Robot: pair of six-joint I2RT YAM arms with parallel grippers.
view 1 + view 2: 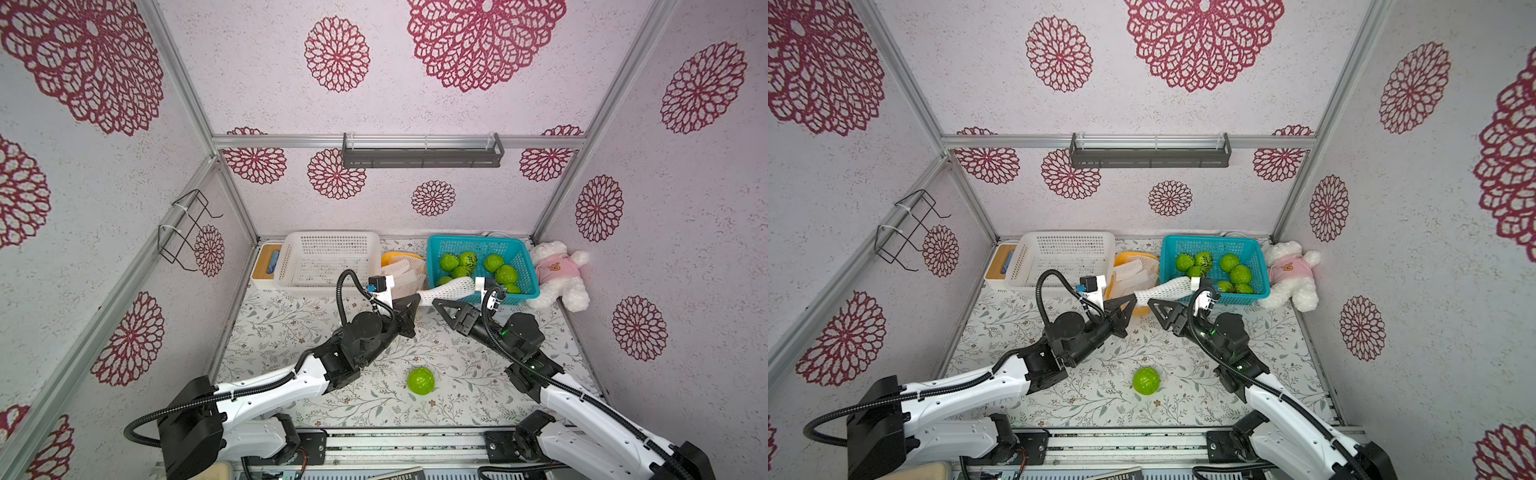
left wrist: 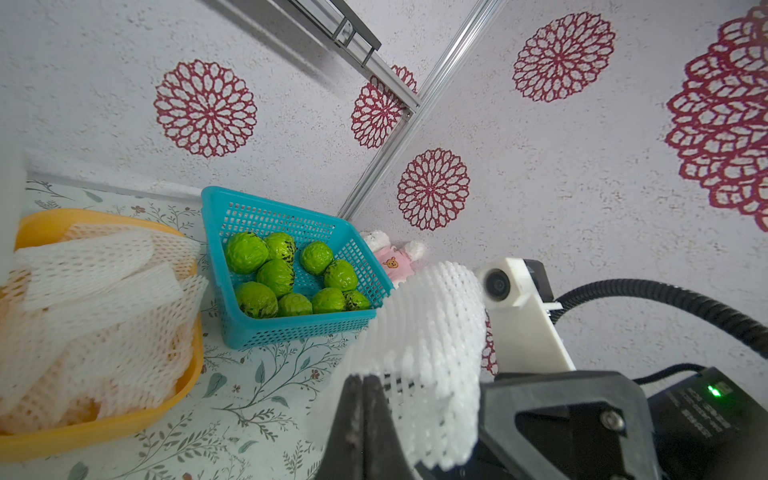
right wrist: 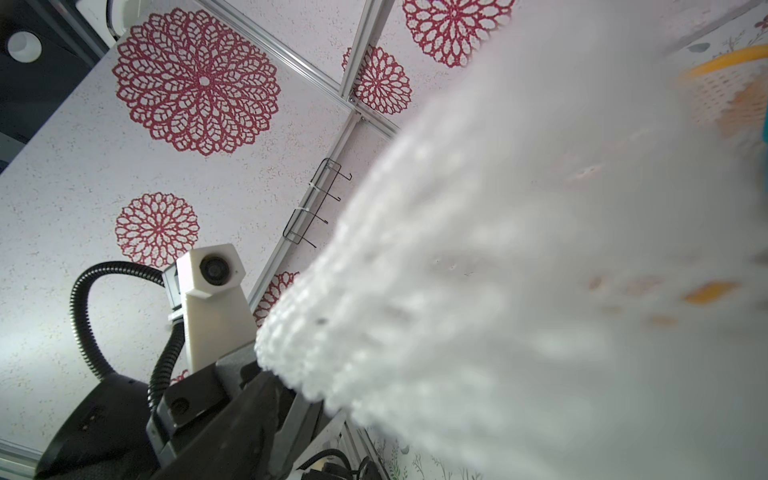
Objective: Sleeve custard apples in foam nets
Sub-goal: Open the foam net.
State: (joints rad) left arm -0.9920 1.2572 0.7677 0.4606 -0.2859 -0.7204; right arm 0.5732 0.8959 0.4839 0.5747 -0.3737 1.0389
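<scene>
Left end effector (image 1: 417,296) tightly closed, tip near right end effector (image 1: 436,302).

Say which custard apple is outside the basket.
The custard apple alone on the floral mat; the rest lie in the teal basket.

We find open tabletop (image 1: 274,332) around the loose custard apple (image 1: 421,380). White basket (image 1: 328,245), yellow tub (image 1: 392,257) and teal basket (image 1: 478,246) block the back.

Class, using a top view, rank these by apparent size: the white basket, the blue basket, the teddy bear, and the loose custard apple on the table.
1. blue basket and white basket: they look about alike, so unranked.
2. teddy bear.
3. loose custard apple, clearly smallest.
</scene>
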